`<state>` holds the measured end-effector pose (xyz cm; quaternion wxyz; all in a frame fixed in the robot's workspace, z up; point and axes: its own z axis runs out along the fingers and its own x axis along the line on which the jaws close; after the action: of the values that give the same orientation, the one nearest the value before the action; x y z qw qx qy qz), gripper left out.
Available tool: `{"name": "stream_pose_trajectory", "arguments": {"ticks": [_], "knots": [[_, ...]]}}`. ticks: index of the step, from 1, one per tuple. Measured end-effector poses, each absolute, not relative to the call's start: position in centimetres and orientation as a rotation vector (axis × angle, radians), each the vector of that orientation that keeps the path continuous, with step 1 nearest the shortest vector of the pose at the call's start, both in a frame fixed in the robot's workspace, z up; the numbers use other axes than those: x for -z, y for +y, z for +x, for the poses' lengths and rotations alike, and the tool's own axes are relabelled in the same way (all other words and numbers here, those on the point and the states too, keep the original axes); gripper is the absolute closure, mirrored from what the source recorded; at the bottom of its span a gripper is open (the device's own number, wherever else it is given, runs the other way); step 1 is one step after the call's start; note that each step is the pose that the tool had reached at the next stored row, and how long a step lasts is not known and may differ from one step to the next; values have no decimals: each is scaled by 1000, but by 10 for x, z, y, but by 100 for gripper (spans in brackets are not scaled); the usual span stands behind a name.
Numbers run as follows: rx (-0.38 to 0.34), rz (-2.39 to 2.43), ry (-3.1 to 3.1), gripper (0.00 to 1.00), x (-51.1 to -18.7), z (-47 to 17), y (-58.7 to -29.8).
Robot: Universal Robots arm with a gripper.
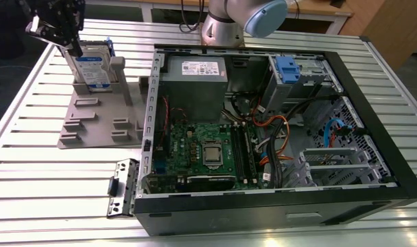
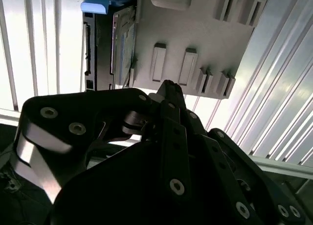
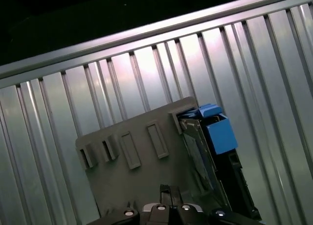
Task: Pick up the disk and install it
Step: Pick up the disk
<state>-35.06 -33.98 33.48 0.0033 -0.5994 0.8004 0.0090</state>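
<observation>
Gripper [image 1: 76,50], closed, near upright blue-labelled disk [image 1: 93,69].

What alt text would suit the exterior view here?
A robot hand hangs over the top of the disk, which stands on edge in a grey holder on a slatted metal table. An open computer case lies at the exterior view's right.

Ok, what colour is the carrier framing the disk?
Blue; the carrier shows best in the first wrist view.

On the desk [image 1: 44,175], the stand [image 1: 91,123] sits at the exterior view's left of the case [image 1: 263,206]; the disk [image 1: 91,67] stands upright in it.
</observation>
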Motion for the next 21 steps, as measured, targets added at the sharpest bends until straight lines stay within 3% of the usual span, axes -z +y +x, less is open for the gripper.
{"name": "stream_pose_trajectory", "arguments": {"ticks": [21], "knots": [[-29, -2182, 2254, 90, -335, -351, -340]]}}
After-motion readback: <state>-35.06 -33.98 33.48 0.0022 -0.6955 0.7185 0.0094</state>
